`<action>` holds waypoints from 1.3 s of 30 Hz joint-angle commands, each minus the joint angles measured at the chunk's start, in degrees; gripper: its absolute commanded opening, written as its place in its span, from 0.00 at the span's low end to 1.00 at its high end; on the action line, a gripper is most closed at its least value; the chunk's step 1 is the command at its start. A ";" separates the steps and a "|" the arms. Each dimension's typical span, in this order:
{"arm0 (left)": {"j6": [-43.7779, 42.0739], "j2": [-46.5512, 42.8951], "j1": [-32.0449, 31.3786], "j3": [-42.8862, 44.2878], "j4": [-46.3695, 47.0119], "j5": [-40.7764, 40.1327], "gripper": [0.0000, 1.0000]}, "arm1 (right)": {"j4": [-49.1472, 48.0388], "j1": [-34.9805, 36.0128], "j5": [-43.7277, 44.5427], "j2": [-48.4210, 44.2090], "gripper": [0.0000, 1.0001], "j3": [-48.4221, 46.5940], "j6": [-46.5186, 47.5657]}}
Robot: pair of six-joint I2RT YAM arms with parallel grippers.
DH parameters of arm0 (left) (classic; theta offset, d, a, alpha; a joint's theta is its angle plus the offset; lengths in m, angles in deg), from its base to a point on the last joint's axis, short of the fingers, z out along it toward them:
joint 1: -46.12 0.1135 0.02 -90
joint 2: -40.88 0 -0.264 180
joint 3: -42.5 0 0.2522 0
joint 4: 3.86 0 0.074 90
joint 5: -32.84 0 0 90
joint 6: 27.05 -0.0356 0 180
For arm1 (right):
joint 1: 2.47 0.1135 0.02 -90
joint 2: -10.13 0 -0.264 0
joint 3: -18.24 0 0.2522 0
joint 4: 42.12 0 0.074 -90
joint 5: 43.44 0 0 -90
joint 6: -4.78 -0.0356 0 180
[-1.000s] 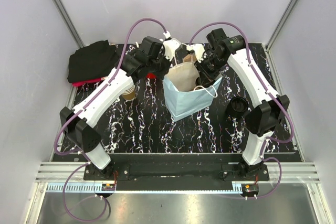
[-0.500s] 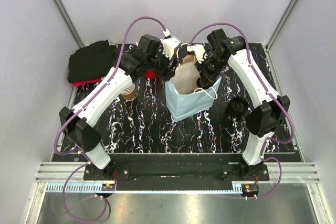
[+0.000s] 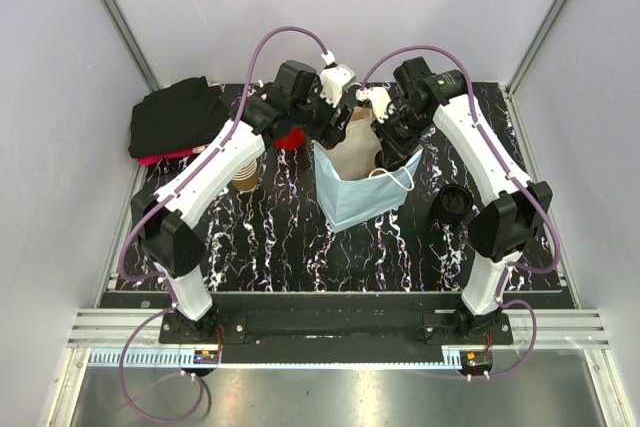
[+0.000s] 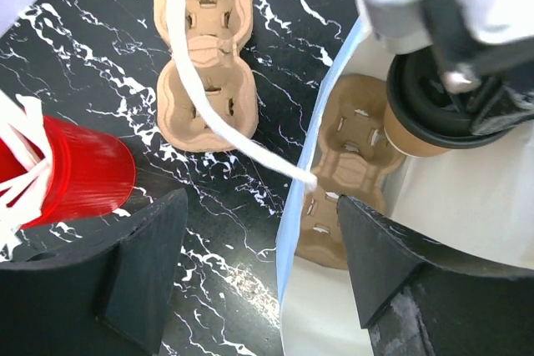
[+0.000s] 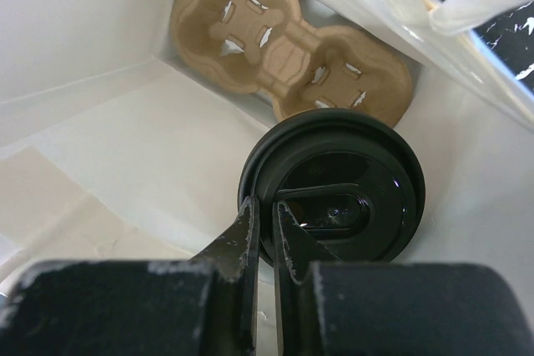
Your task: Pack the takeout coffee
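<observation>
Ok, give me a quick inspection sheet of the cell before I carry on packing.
Surface: black marbled table; no spill seen.
Job's things: lidded tan cup inside the blue bag, beside a pulp carrier lying in it; stack of tan cups stands on the table left of the bag.
Clutter: spare carrier, red utensil cup, black round item, black cloth.
Grippers: left gripper open at the bag's rim; right gripper shut on the cup's lid.
Cables: purple cables arc above the arms.
Surroundings: plain walls; nothing else seen.
</observation>
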 commanded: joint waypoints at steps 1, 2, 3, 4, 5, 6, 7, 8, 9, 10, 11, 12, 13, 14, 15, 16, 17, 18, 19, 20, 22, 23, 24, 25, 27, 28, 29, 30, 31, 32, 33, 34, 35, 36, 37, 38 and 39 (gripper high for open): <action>0.39 0.65 0.00 2.54 3.38 0.18 0.74 | 5.63 0.15 0.82 -2.61 0.00 0.62 0.19; 0.30 0.74 0.09 2.45 3.65 -0.08 0.73 | 5.45 0.24 0.82 -2.79 0.00 0.79 0.19; 0.39 0.74 0.09 2.28 3.91 -0.26 0.70 | 5.28 0.15 0.91 -2.97 0.00 1.23 0.19; 0.30 0.74 0.09 2.02 4.35 -0.43 0.68 | 5.02 0.15 0.91 -2.97 0.00 1.32 0.28; 0.47 0.83 0.09 1.93 4.61 -0.61 0.66 | 4.84 0.24 0.91 -3.14 0.00 1.50 0.28; 0.48 0.83 0.00 1.84 4.70 -0.87 0.60 | 4.84 0.15 0.91 -3.23 0.00 1.67 0.36; 0.56 0.91 0.00 1.75 5.05 -0.96 0.58 | 4.66 0.24 0.91 -3.32 0.00 1.76 0.37; 0.56 0.91 0.00 1.75 5.23 -1.05 0.56 | 4.75 0.15 0.91 -3.41 0.00 1.85 0.45; 0.65 1.00 0.00 1.75 5.32 -1.40 0.53 | 4.75 0.15 0.91 -3.41 0.00 2.20 0.54; 0.65 1.00 0.09 1.75 5.58 -1.58 0.48 | 4.58 0.15 0.91 -3.49 0.00 2.29 0.63; 0.65 1.00 0.09 1.75 5.67 -1.58 0.46 | 4.49 0.15 0.91 -3.49 0.00 2.46 0.72; 0.65 1.00 0.09 1.66 5.76 -1.93 0.44 | 4.49 0.15 1.08 -3.49 0.00 2.64 0.89; 0.56 0.92 0.18 1.75 5.93 -2.02 0.41 | 4.23 0.15 1.17 -3.67 0.00 2.82 0.98; 0.65 0.91 0.26 1.75 6.11 -1.93 0.40 | 3.87 0.15 1.26 -3.76 0.00 3.16 1.15; 0.74 0.91 0.35 1.75 6.11 -2.02 0.38 | 3.61 0.15 1.43 -3.84 0.00 3.34 1.24; 0.74 0.83 0.35 1.75 6.20 -1.84 0.36 | 3.00 0.15 1.44 -4.19 0.00 3.69 1.33; 0.91 0.83 0.44 1.84 6.29 -2.02 0.36 | 2.56 0.15 1.35 -4.37 0.00 4.30 1.42; 0.92 0.91 0.61 1.75 6.29 -2.02 0.35 | 2.12 0.15 1.35 -4.55 0.00 4.66 1.51; 1.00 1.00 0.79 1.75 6.29 -2.11 0.34 | 1.59 0.15 1.26 -4.72 0.00 4.84 1.51; 1.09 1.09 0.79 1.75 6.29 -2.28 0.33 | 1.59 0.24 1.35 -4.72 0.00 5.10 1.68; 1.18 1.18 0.97 1.66 6.37 -2.37 0.32 | 1.32 0.15 1.44 -4.64 0.00 5.36 1.68; 1.27 1.27 1.05 1.75 6.29 -2.46 0.31 | 1.32 0.15 1.44 -4.64 0.00 5.54 1.68; 1.35 1.35 1.23 1.75 6.46 -2.54 0.30 | 1.24 0.15 1.52 -4.64 0.00 5.63 1.77; 1.53 1.35 1.32 1.75 6.46 -2.63 0.29 | 1.23 0.15 1.52 -4.55 0.00 5.63 1.77; 1.53 1.53 1.67 1.84 6.46 -2.72 0.28 | 1.15 0.15 1.61 -4.55 0.00 5.81 1.86; 1.70 1.70 1.67 2.01 6.55 -2.55 0.27 | 1.15 0.15 1.52 -4.55 0.00 5.89 1.86; 1.79 1.71 1.76 2.19 6.46 -2.46 0.27 | 1.23 0.24 1.52 -4.55 0.00 5.98 1.95; 1.79 1.79 1.85 2.28 6.46 -2.46 0.26 | 1.06 0.15 1.52 -4.55 0.00 6.07 1.95; 1.79 1.88 1.93 2.36 6.46 -2.37 0.25 | 1.06 0.15 1.61 -4.55 0.00 6.07 1.95; 1.79 1.88 1.85 2.36 6.46 -2.37 0.25 | 1.06 0.15 1.70 -4.55 0.00 6.24 1.95; 1.88 1.88 1.93 2.45 6.46 -2.28 0.24 | 0.80 0.06 1.61 -4.55 0.00 6.24 1.95; 1.71 1.88 1.93 2.45 6.55 -2.19 0.24 | 0.79 0.15 1.70 -4.64 0.00 6.33 1.95; 1.97 1.88 2.02 2.54 6.46 -2.19 0.23 | 0.62 0.15 1.61 -4.64 0.00 6.59 2.03; 1.88 1.88 2.02 2.45 6.55 -2.02 0.23 | 0.27 0.24 1.61 -4.72 0.00 6.77 1.95; 2.06 1.88 2.11 2.37 6.46 -2.11 0.22 | 0.09 0.15 1.61 -4.72 0.00 6.95 1.95; 1.97 1.88 2.11 2.36 6.46 -2.02 0.21 | -0.08 0.15 1.70 -4.81 0.00 7.38 2.03; 2.06 1.88 2.11 2.28 6.46 -1.93 0.21 | -0.35 0.24 1.70 -4.90 0.00 7.56 2.03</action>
